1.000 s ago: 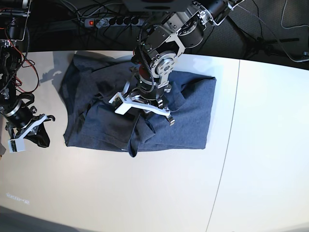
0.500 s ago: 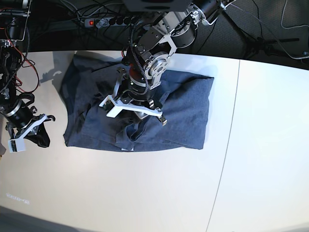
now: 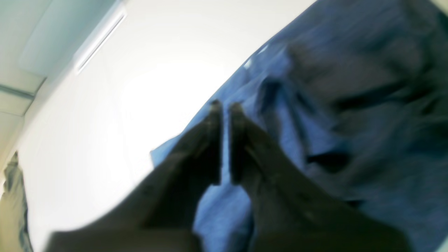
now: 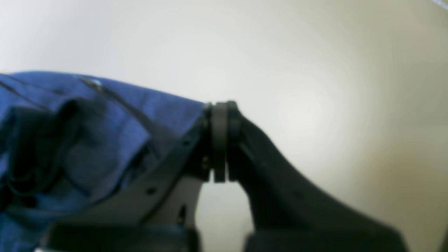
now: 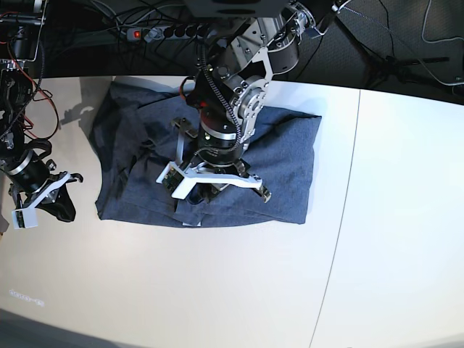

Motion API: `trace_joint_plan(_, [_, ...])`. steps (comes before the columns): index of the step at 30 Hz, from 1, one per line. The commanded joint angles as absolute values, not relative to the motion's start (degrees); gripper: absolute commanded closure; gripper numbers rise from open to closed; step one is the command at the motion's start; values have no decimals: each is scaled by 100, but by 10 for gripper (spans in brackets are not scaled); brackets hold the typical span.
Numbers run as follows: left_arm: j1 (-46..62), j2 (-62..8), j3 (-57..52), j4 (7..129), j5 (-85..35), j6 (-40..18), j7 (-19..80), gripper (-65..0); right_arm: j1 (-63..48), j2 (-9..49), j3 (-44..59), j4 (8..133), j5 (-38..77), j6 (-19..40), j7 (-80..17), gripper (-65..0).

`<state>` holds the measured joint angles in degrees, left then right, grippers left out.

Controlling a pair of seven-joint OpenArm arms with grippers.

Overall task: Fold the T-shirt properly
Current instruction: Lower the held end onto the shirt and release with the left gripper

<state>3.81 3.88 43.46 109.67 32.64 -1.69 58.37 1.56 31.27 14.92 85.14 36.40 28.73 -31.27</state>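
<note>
The T-shirt point(image 5: 279, 163) lies rumpled and only roughly doubled at the worktop's point(image 5: 217, 290) far edge, so neat folds remain. Left tool point(image 3: 224, 108) closed above it, gripping nothing visible; right tool point(image 4: 220, 105) closed, empty above the bare worktop.

The T-shirt point(image 5: 286, 163), a heathered blue-grey garment, is spread on the white tabletop point(image 5: 217, 290) in a roughly rectangular, partly folded heap. Its right part lies fairly smooth, while the left and middle parts are rumpled into dark creases and overlapping folds. A small white tag shows at the near edge.
</note>
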Motion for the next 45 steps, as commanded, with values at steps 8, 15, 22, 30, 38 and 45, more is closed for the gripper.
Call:
trace_joint_plan(8, [690, -8, 3144, 11061, 2043, -624, 5402, 0, 250, 3242, 1542, 8613, 3835, 3301, -3109, 0])
trace_joint_plan(15, [1223, 1, 2842, 11061, 1417, -1011, 5183, 0, 250, 3118, 1542, 8613, 3857, 3304, -3111, 0])
trace_joint_plan(22, [1616, 21, 3717, 10925, 1140, -1033, 4888, 0, 250, 3087, 1542, 8613, 3859, 3301, -3109, 0])
trace_joint_plan(30, [1428, 32, 4069, 10831, 1446, -1269, 4818, 0, 255, 3092, 1542, 8613, 3817, 3301, -3107, 0])
trace_joint_plan(38, [1007, 30, 3758, 11244, 1527, -1267, 4770, 0, 329, 3072, 1542, 8613, 3852, 3304, -3116, 0])
trace_joint_plan(45, [696, 32, 2987, 11085, 821, -1271, 4246, 0, 329, 3072, 1542, 8613, 3837, 3304, -3157, 0])
